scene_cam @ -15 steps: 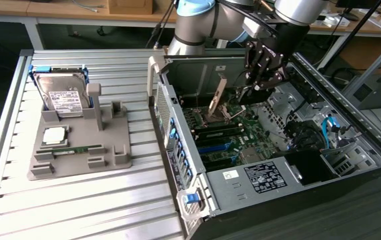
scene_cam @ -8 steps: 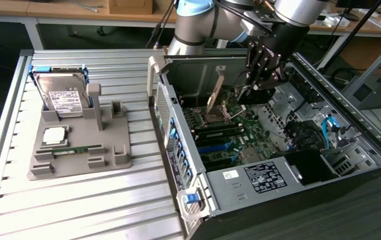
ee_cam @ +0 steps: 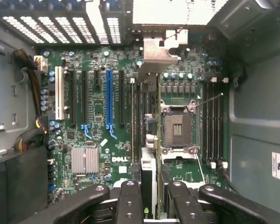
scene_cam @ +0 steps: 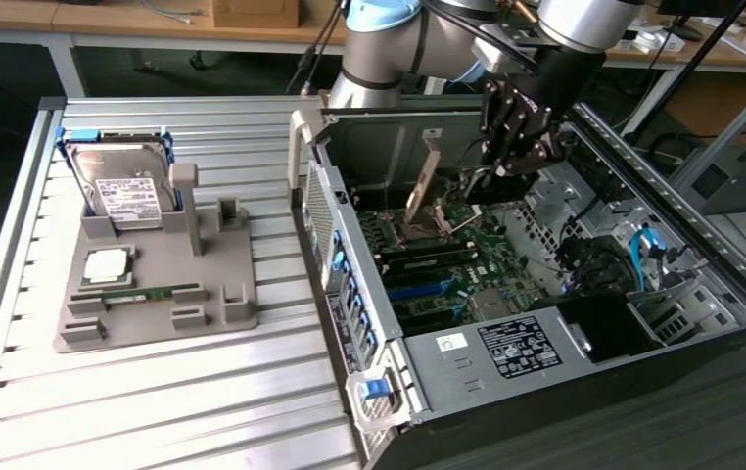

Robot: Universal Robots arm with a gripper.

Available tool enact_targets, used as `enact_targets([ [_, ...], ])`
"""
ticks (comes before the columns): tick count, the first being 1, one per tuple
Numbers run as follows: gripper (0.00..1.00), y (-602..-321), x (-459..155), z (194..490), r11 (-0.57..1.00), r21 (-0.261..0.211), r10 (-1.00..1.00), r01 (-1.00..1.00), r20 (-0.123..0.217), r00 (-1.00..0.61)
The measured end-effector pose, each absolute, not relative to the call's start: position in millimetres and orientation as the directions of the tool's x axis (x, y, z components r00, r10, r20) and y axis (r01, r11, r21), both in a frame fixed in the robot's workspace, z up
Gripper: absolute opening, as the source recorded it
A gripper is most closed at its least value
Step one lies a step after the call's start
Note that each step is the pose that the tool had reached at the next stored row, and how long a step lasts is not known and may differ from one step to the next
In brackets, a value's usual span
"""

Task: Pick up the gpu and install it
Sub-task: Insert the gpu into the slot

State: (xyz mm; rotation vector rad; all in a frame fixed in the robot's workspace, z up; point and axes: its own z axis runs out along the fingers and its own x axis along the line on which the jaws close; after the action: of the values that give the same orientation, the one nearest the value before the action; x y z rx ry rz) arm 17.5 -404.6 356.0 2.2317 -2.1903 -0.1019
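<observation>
The gpu (ee_cam: 150,140) is a thin dark card seen edge-on in the wrist view, with its silvery end bracket (ee_cam: 157,53) at the far end. It runs between my fingers (ee_cam: 129,201), and my gripper (ee_cam: 151,207) is shut on it. The card hangs above the green motherboard (ee_cam: 91,140), roughly over the black slots between the blue slot (ee_cam: 108,98) and the CPU socket (ee_cam: 177,128). In the exterior view my gripper (scene_cam: 485,181) reaches down into the open computer case (scene_cam: 504,352). There the gpu (scene_cam: 422,191) appears as a slanted pale strip just above the board.
Case walls, the rear vent panel (ee_cam: 60,25) and a drive cage with cables (scene_cam: 608,264) close in around the card. On the slatted table (scene_cam: 151,392), at the exterior view's left, a grey fixture (scene_cam: 151,313) holds a hard drive (scene_cam: 125,186), a chip (scene_cam: 106,262) and a green memory stick (scene_cam: 138,292).
</observation>
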Motion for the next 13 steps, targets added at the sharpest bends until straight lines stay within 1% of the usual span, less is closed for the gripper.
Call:
enact_targets([
  [6, 0.27, -404.6, 17.6, 356.1, -0.027, 0.055, -0.999, -0.998, -0.037, 0.025],
  [7, 0.27, -404.7, 17.6, 356.1, -0.027, 0.055, -0.999, -0.998, -0.040, 0.025],
  [10, 0.27, -405.3, 17.5, 356.1, -0.029, 0.054, -0.997, -0.998, -0.067, 0.025],
  [13, 0.27, -405.3, 17.6, 356.1, -0.029, 0.054, -0.997, -0.998, -0.067, 0.025],
])
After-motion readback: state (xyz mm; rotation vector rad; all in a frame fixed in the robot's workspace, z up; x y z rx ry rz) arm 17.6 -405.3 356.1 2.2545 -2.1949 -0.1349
